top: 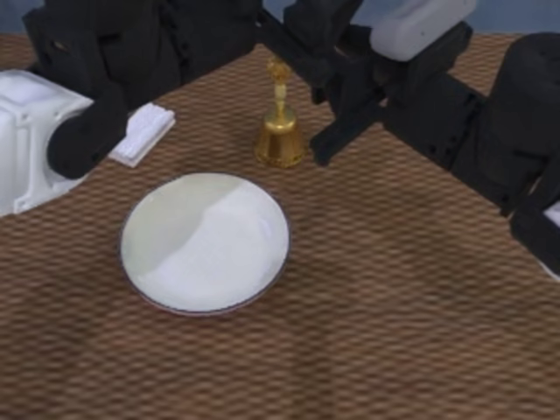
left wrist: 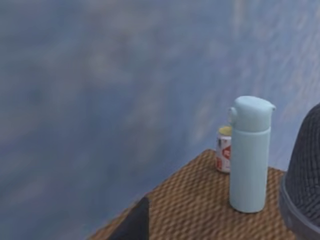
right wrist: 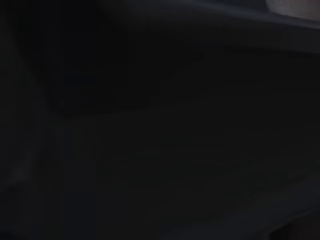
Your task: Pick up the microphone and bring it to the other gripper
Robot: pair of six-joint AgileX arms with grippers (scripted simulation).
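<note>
Top view shows both arms reaching toward the far edge of the brown woven table (top: 394,306), where their black ends meet above the gold bell (top: 280,131). The left gripper (top: 232,35) comes in from the left, beyond its white boxy housing (top: 26,140). The right gripper (top: 302,26) comes in from the right, under its light-grey cover (top: 411,26). From above, the black parts overlap, so I cannot tell whether either pincer is wide, narrow or holding anything.

The right wrist view is dark.

In the left wrist view, a dark rounded mesh shape with a grey rim fills the edge of the picture, very near the camera. It is probably the head of the microphone (left wrist: 305,175), and its handle is out of sight. Farther off, at the table's corner, stand 1 pale blue bottle (left wrist: 250,155) and 1 red-and-white can (left wrist: 223,150) just behind it.

A white plate (top: 204,243) lies near the table's middle, and a small white block (top: 144,131) lies to its far left.
</note>
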